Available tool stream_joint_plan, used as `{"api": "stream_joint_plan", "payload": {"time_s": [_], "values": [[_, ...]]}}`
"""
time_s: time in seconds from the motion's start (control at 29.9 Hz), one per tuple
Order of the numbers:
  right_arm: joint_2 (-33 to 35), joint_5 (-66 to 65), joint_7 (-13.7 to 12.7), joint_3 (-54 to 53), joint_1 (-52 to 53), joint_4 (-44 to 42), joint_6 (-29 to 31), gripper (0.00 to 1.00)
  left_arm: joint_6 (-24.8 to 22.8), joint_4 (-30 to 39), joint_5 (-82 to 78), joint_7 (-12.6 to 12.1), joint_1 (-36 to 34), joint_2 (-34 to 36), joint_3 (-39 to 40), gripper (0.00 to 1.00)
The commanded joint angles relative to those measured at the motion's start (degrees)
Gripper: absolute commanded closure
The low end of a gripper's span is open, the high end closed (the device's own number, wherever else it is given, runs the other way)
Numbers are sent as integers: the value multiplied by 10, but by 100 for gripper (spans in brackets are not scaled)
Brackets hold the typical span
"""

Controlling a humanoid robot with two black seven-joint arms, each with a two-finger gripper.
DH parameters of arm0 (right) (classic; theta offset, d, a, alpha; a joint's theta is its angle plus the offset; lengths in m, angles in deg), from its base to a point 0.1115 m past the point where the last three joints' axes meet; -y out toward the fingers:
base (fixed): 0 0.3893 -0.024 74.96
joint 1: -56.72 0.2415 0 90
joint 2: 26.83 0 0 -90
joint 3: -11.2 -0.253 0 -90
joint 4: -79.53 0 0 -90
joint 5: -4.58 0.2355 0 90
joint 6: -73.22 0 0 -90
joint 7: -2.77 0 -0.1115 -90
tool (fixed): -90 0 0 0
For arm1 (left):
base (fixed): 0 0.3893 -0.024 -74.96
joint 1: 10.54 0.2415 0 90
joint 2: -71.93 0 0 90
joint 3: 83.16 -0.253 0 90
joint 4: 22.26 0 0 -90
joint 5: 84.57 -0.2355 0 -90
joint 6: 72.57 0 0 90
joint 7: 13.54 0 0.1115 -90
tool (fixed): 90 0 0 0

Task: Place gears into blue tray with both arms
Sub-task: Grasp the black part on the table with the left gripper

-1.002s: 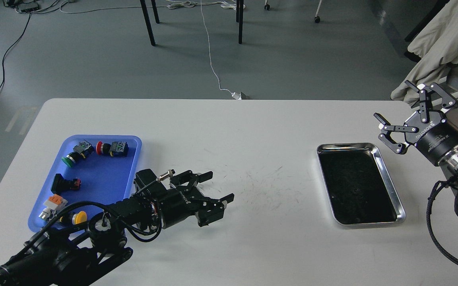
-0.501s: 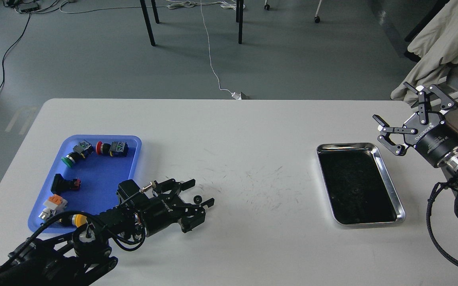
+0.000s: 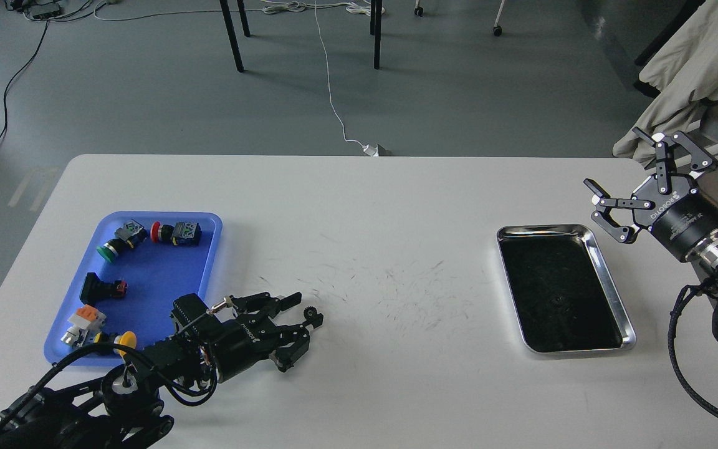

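Over the last second the left gripper (image 3: 307, 309) has drawn back from mid-table toward the near left, and a small gear (image 3: 310, 311) that was not visible a second ago now sits between its fingertips. Its fingers have narrowed around that gear and look pinched on it, so the pick appears under way and the carry toward the blue tray (image 3: 204, 257) seems still to come. The tray lies just left of the gripper, already holding several coloured push-button switches (image 3: 175, 232); no gear shows inside it.

The gear is tiny, black and round, its rim looking toothed, lying on the white table (image 3: 359, 187).

The right gripper (image 3: 614, 176) has barely shifted: it hovers with fingers spread wide, empty, just beyond the far right corner of the steel tray (image 3: 608, 274).
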Motion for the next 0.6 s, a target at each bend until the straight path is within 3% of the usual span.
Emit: {"api": "stream_joint_plan", "payload": {"time_s": [0.0, 0.3, 0.57], "values": [[0, 0, 0, 0, 1, 0, 0, 5, 0, 0, 0, -1, 0, 0, 1, 59], [1, 0, 0, 0, 1, 0, 0, 5, 0, 0, 0, -2, 1, 0, 1, 91], [2, 0, 0, -1, 1, 0, 0, 5, 17, 41, 0, -3, -9, 55, 13, 93]]}}
